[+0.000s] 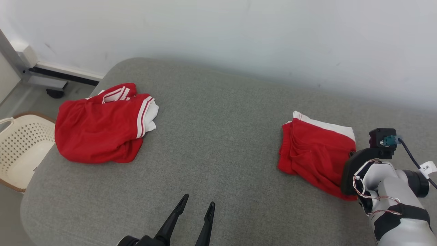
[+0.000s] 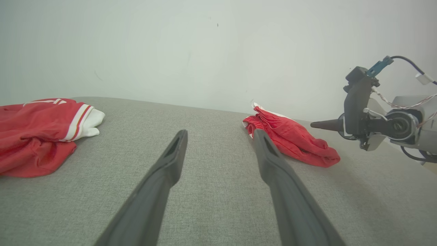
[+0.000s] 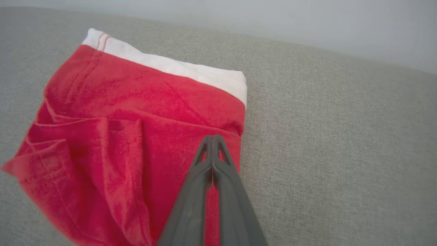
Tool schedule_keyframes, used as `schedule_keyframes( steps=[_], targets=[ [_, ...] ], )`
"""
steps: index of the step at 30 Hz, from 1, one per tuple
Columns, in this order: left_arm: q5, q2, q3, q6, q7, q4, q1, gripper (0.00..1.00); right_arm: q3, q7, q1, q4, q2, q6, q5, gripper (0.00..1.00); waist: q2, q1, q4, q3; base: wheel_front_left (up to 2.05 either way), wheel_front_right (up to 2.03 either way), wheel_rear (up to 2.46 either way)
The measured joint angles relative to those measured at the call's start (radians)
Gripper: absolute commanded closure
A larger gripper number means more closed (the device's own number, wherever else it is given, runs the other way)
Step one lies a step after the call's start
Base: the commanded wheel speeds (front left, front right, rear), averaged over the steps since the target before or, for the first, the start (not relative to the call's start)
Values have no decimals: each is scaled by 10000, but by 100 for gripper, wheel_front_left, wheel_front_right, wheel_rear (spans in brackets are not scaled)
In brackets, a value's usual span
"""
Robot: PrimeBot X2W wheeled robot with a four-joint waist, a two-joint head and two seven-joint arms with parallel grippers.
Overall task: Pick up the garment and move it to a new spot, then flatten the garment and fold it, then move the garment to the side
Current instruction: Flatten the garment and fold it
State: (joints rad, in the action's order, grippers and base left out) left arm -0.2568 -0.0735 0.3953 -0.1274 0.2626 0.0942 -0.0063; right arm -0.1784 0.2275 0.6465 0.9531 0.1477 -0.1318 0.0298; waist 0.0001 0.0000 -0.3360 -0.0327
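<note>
Grey pad [image 1: 218, 136] set against a pale wall [image 1: 239, 34], with two red garments lying on it. Folded garment [image 1: 315, 150], red with a white band along its far edge, lies flat near the pad's right end. Crumpled garment [image 1: 99, 126], red with white and red striped trim, lies heaped near the pad's left end, well apart from the folded one. Right gripper [image 3: 212, 137]: fingers pressed together, nothing pinched between them, tips poised over the folded garment close to its edge toward the pad's right end; whether the tips touch the cloth cannot be told. Left gripper [image 1: 199, 199]: fingers spread apart and empty, low over the middle of the pad's near edge, pointing toward the wall. A cream perforated basket [image 1: 20, 150] stands just beyond the pad's left end
</note>
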Motion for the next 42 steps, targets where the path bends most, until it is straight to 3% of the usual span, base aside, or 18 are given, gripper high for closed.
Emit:
schedule_keyframes(
  steps=[6, 10, 25, 30, 31, 32, 42],
  targets=[
    [-8, 29, 25, -2, 0, 23, -199, 0, 174, 153, -130, 153, -94, 0, 280, 100, 0, 1, -308, -333, 0, 0, 0],
    [-52, 46, -69, -2, 0, 92, -203, 0, 577, 443, -118, 293, -535, 0, -134, 100, 1, 2, -536, -392, 0, 0, 0],
    [-73, 40, -136, -4, 0, 115, -172, 0, 4155, 1434, -592, -1076, -941, 0, -2165, 100, 0, 1, -507, -122, 0, 0, 0],
    [-73, 31, -178, -4, 0, 123, -176, 0, 4579, 1490, -620, -1941, -968, 0, -2752, 99, 0, 0, -509, -52, 0, 0, 0],
    [-73, 23, -209, -4, 0, 121, -172, 0, 4520, 1469, -620, -2090, -951, 0, -2754, 64, 0, 0, -495, -27, 0, 0, 0],
    [-73, 23, -209, -4, 0, 121, -172, 0, 4520, 1469, -620, -2090, -951, 0, -2754, 0, 0, 0, -495, -27, 0, 0, 0],
    [-73, -123, -744, 159, 0, -127, 82, 0, 2046, 1298, -1481, -4063, -566, 0, -2021, 0, 0, 0, -24, 240, 0, 0, 0]
  ],
)
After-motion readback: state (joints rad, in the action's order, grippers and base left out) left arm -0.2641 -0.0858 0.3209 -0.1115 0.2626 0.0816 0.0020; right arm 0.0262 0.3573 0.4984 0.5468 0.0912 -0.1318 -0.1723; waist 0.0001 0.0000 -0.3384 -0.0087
